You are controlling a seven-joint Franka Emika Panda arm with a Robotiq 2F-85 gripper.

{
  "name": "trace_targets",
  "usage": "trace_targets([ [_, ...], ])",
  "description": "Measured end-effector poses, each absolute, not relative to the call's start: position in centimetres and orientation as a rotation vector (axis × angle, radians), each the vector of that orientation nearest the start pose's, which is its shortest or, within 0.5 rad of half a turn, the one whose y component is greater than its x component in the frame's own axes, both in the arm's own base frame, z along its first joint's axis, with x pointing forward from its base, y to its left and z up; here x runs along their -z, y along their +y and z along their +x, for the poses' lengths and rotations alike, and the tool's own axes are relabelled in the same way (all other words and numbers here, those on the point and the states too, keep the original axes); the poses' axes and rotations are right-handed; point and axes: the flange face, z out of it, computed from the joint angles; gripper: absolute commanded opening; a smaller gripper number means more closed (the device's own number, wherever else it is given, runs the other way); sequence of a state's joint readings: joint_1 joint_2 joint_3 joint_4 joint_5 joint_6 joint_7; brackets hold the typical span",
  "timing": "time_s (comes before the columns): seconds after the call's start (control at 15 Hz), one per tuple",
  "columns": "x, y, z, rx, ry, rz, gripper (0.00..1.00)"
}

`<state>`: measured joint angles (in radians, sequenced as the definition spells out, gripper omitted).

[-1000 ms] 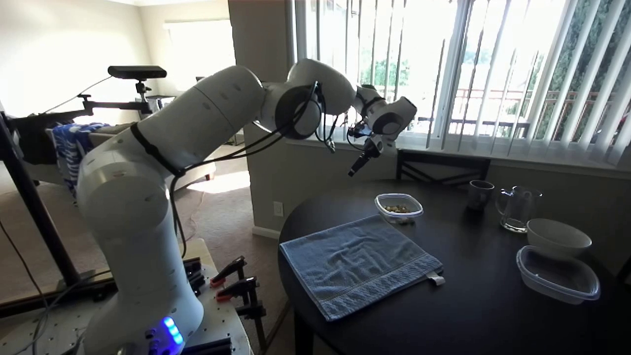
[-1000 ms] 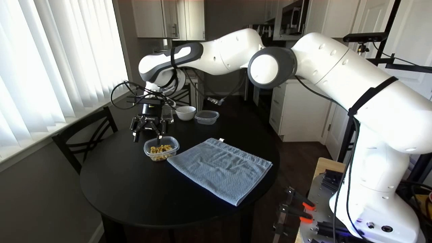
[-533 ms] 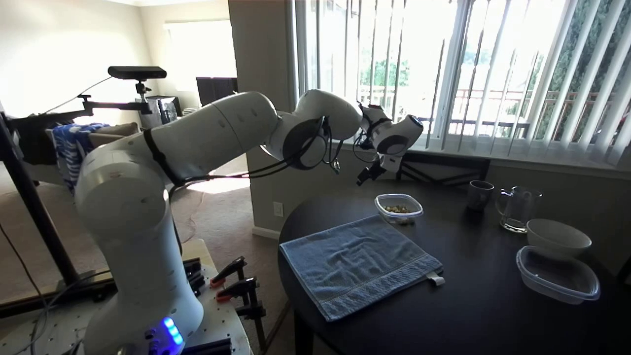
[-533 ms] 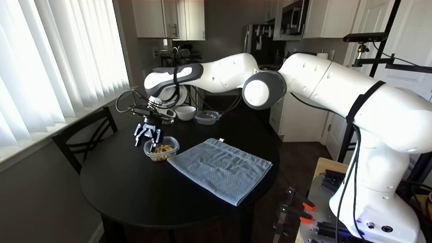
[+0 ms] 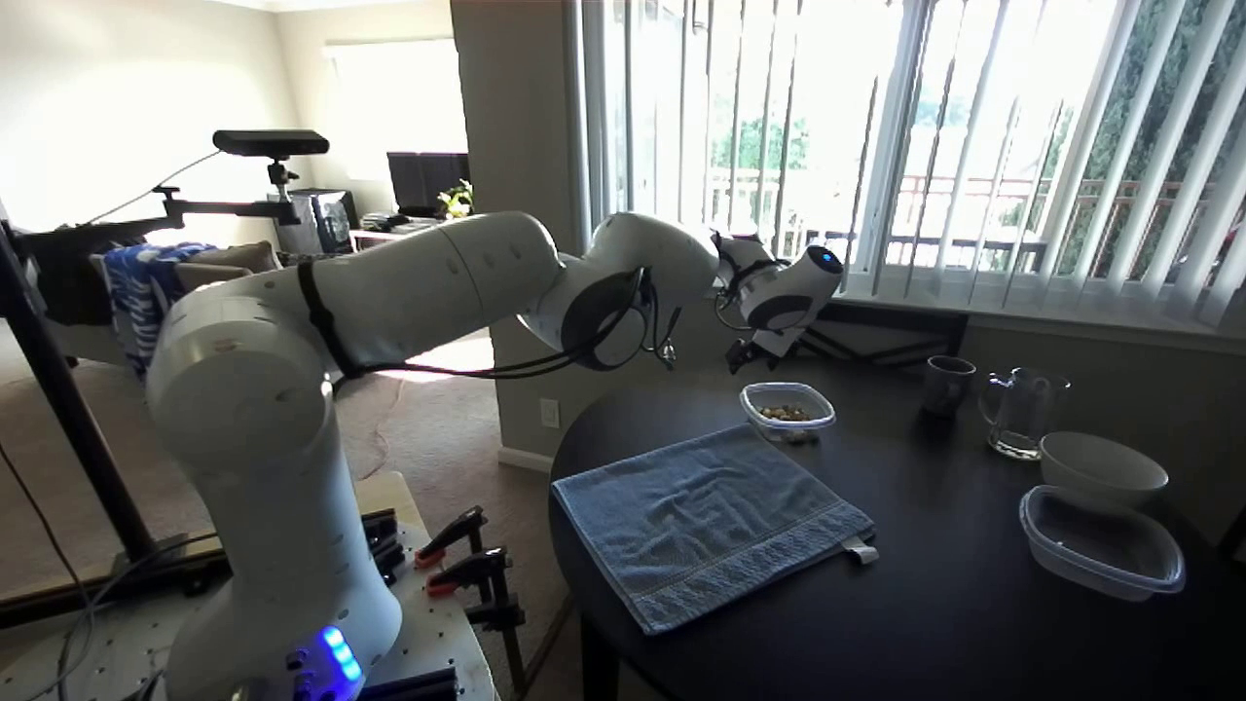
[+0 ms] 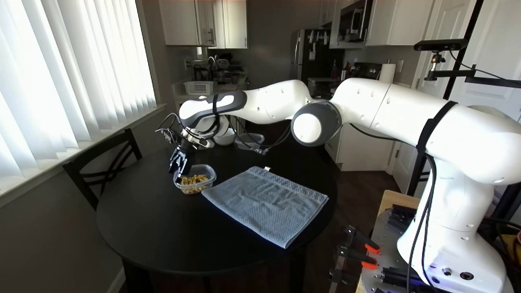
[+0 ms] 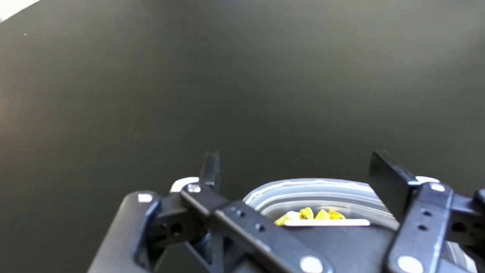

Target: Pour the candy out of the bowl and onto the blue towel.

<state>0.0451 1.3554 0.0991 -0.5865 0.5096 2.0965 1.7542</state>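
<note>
A small clear plastic bowl point(image 5: 827, 414) with a pale rim stands upright on the dark round table and holds yellowish candy point(image 5: 782, 413). It also shows in an exterior view point(image 6: 208, 182), and its rim shows in the wrist view point(image 7: 314, 184), where the gripper hides much of it. The blue towel point(image 5: 715, 526) lies flat beside the bowl, with nothing on it, and shows in an exterior view point(image 6: 268, 205). My gripper point(image 7: 296, 161) is open and empty, tilted, just above and beside the bowl on its window side. No fingertip touches the rim.
A large white bowl point(image 5: 1100, 465) and a clear container point(image 5: 1105, 570) stand further along the table. A glass mug point(image 5: 1022, 414) and a dark mug point(image 5: 946, 385) are near them. A chair point(image 6: 110, 165) stands at the table's window side.
The arm has come down, bringing my gripper from well above the table to close to the bowl. The gripper has also turned and tilted. The bowl and towel have not moved.
</note>
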Motion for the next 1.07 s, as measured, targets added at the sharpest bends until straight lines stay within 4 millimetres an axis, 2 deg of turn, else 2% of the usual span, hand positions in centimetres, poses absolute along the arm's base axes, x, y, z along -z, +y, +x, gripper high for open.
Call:
trace_targets([
  [0.27,-18.9,8.1,82.3,-0.457,2.31,-1.297,1.0],
  [0.53,-19.7,6.6,82.1,-0.392,2.498,-1.225,1.0],
  [0.8,-21.2,5.8,80.8,-0.31,2.713,-1.282,1.0],
  [0.93,-22.2,6.6,79.7,-0.318,2.791,-1.379,1.0],
  [1.07,-23.2,8.2,78.4,-0.327,2.854,-1.485,1.0],
])
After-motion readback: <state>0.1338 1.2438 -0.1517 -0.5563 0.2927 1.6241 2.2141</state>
